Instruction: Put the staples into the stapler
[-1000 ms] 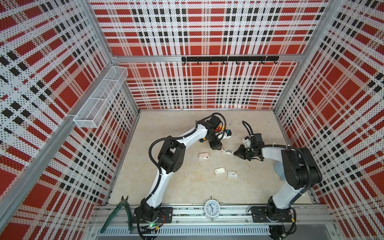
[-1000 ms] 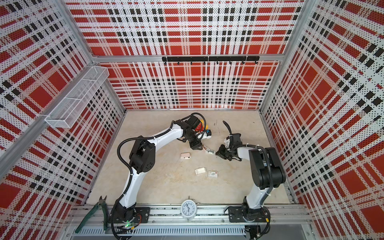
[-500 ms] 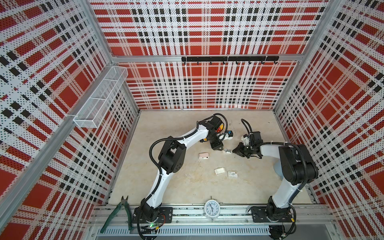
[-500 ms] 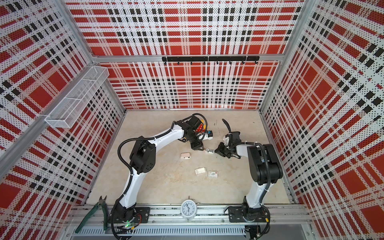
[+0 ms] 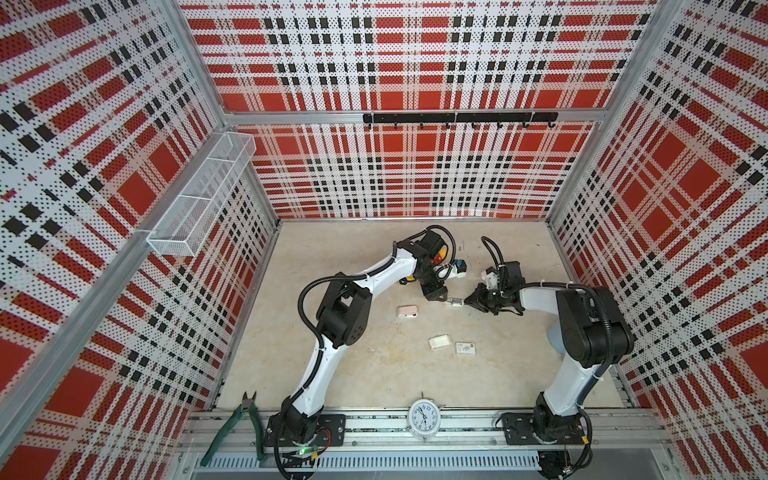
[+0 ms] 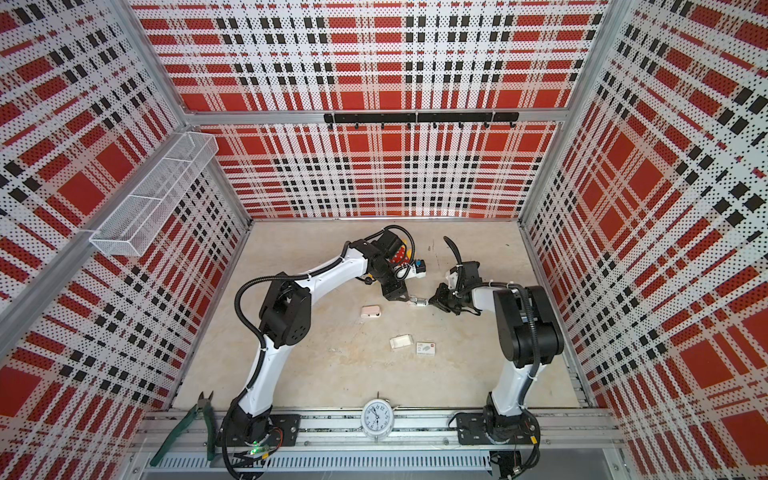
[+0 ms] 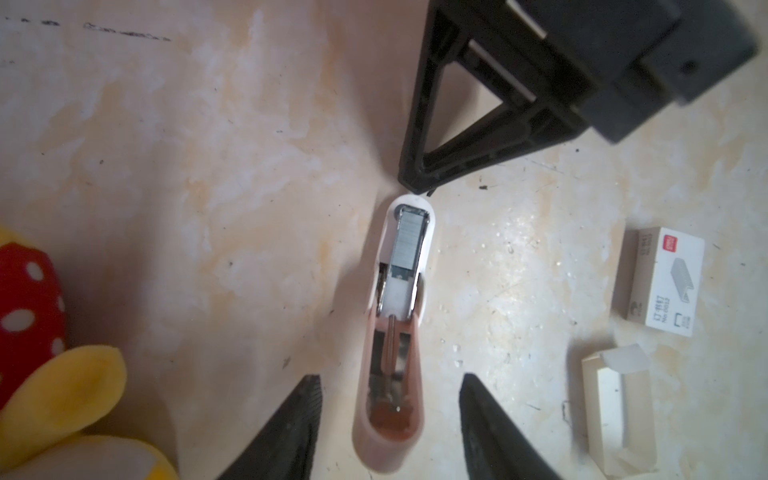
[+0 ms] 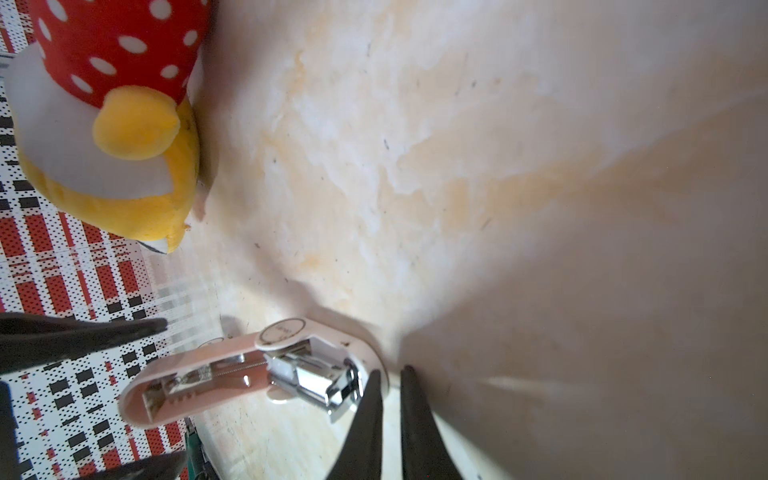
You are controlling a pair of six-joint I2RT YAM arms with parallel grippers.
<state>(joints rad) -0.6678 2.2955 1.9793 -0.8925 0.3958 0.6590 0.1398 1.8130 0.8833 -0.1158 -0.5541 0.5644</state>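
Observation:
A pink-and-white stapler (image 7: 395, 332) lies open on the floor between my two grippers in both top views (image 5: 454, 302) (image 6: 419, 302). Its pink lid is swung back, and a silvery-grey strip of staples (image 7: 409, 239) sits in the metal channel over the white base. My left gripper (image 7: 390, 378) is open, one finger on each side of the pink lid with a gap to both. My right gripper (image 8: 391, 370) is shut, its tips at the front rim of the white base. Whether they pinch that rim I cannot tell.
A second pink stapler (image 5: 408, 311) lies closed nearer the front. A white staple box (image 7: 660, 280) and an open cardboard tray (image 7: 619, 411) lie beside it. A red-and-yellow plush toy (image 8: 116, 104) stands at the back, and a clock (image 5: 423, 419) and pliers (image 5: 237, 424) at the front rail.
My right arm has drawn slightly toward the back and its elbow has shifted left. The open stapler has turned slightly, and the left arm has barely moved.

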